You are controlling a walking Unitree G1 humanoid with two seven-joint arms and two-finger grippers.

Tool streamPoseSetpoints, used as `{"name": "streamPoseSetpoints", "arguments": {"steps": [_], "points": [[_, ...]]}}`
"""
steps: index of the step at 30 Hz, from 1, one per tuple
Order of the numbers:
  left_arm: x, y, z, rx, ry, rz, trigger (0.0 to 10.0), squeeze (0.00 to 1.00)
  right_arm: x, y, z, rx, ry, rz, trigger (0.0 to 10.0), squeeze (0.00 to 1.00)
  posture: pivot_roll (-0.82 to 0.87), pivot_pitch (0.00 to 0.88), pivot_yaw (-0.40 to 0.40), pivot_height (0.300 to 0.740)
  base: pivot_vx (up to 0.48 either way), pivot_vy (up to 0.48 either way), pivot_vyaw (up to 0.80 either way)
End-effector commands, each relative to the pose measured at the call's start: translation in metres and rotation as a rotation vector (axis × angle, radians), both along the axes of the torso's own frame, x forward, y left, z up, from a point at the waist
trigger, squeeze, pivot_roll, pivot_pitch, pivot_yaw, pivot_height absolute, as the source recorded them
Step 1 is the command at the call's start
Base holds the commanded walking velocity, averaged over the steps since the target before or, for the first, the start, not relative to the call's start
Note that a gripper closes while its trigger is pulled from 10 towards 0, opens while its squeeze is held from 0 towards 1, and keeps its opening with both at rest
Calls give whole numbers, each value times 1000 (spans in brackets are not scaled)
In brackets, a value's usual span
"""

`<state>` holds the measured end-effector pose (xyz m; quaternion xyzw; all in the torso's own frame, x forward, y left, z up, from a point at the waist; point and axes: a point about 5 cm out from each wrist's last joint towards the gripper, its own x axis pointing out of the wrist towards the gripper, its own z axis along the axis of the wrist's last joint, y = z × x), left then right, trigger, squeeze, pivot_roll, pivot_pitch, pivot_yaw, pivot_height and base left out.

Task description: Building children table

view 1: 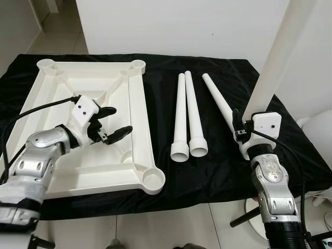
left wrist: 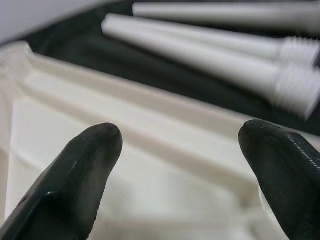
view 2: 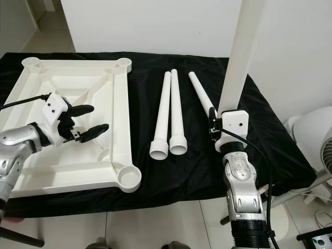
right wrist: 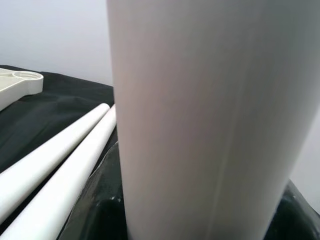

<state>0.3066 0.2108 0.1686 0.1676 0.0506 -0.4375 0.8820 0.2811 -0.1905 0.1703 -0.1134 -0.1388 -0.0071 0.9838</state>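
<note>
Left eye view: a counter [view 1: 218, 171] draped in black cloth stands against a white wall, with pale floor tiles along its near edge.
Tabletop: the white plastic tabletop [view 1: 136, 129] lies upside down on the left half of the counter, ribs facing up, with a round leg socket at each corner I can see; its near right socket [view 1: 152, 179] sits close to the counter's near edge.
Left claw: the left claw [view 1: 117, 122] hovers over the right part of the upturned tabletop, its two black fingers spread apart and holding nothing; I cannot tell whether they touch the plastic.
Left wrist view: past the two separated fingertips [left wrist: 90, 155] the tabletop's rim runs across, with the pair of legs on the black cloth beyond.
Legs lying down: two white tapered legs [view 1: 185, 116] lie side by side, touching, in the middle of the counter, wide open ends toward the near edge; a third leg [view 1: 218, 101] lies at a slant just to their right.
Right claw: the right claw [view 1: 239, 129] is clamped on the lower end of a fourth leg [view 1: 272, 62], which stands nearly upright over the counter's right side, leaning a little to the right and running out of the top of the picture.
Right wrist view: the held leg [right wrist: 200, 125] looms close, the lying pair on the cloth beside it.
Fan: a white fan [view 2: 316, 140] stands on the floor off the counter's right edge.
</note>
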Motion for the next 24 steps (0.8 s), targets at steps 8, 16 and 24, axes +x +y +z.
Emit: {"name": "streamPoseSetpoints", "arguments": {"steps": [8,16,24], "points": [[-16,5,-19,97,169,-138,10000,0,1,-3,0,-16,9,1,10000,0,88,0,-55,740,0,0,0],[-48,6,-47,174,353,-243,10000,0,0,-4,-1,-31,20,5,10000,0,86,0,-69,740,0,0,0],[-49,9,-42,149,341,-223,10000,0,1,-3,-1,-37,23,14,10000,0,90,0,-77,740,0,0,0]]}}
